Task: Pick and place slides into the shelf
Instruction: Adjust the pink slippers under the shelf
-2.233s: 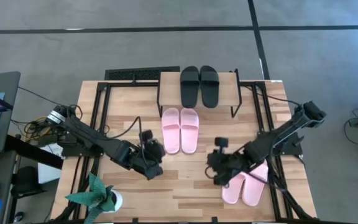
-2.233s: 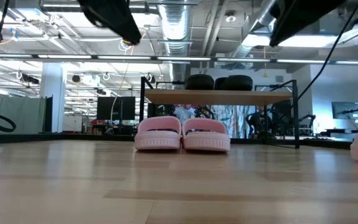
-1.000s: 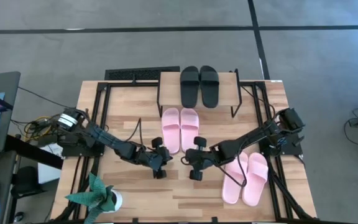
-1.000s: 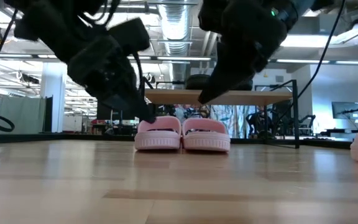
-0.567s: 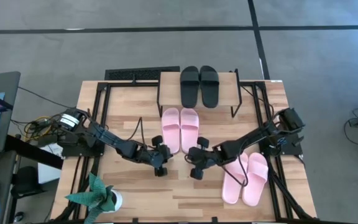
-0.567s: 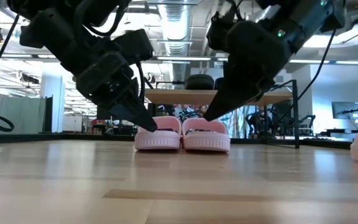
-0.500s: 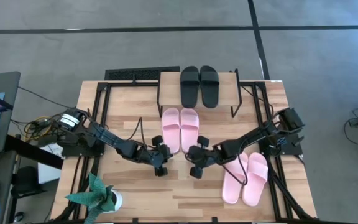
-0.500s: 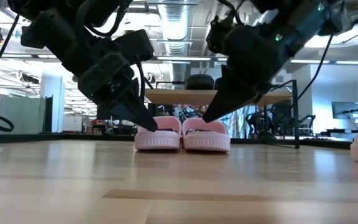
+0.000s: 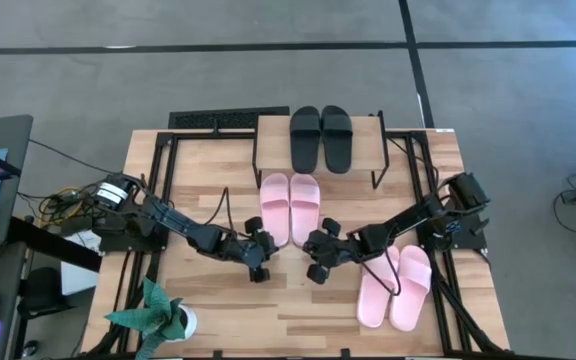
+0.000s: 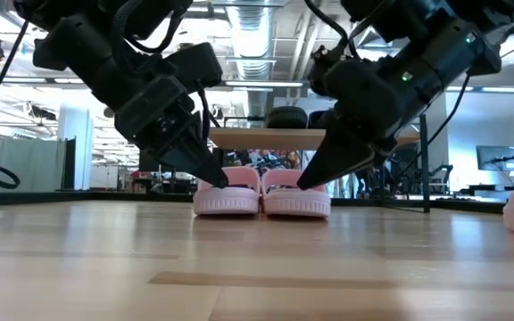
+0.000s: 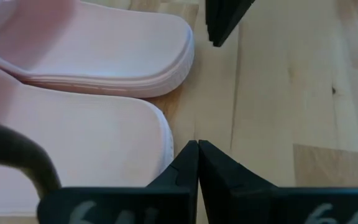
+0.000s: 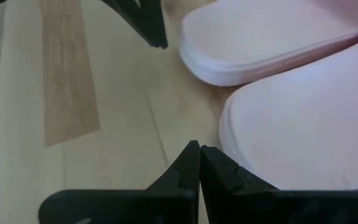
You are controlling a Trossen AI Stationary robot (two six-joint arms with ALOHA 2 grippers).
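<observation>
One pink pair of slides (image 9: 289,208) lies on the table in front of the shelf (image 9: 273,140), near ends toward me. A black pair (image 9: 320,138) sits on the shelf's plank top (image 10: 315,138). A second pink pair (image 9: 398,287) lies near the table's right near corner. My left gripper (image 9: 265,247) is shut and low at the near end of the left centre slide (image 11: 73,143). My right gripper (image 9: 311,247) is shut and low at the near end of the right centre slide (image 12: 303,124). The two grippers slant toward each other. My left gripper (image 11: 197,144) has its shut fingertips right beside the near-end rim (image 11: 166,140) of the left centre slide, slanting down from the table's left. I cannot tell whether it touches. My right gripper (image 12: 199,146) stands likewise beside the near-end rim (image 12: 225,127) of the right centre slide, slanting down from the right; touch cannot be told.
A potted green plant (image 9: 158,315) stands at the table's near left corner. Black metal frame rails (image 9: 158,200) run along the left and right sides of the table. A dark flat object (image 9: 213,120) lies at the far edge. Bare wood lies between the grippers and the near edge.
Both grippers have come down and moved toward each other, up to the near ends of the centre pink pair. The right one has also shifted a little to the left. The slides have not moved.
</observation>
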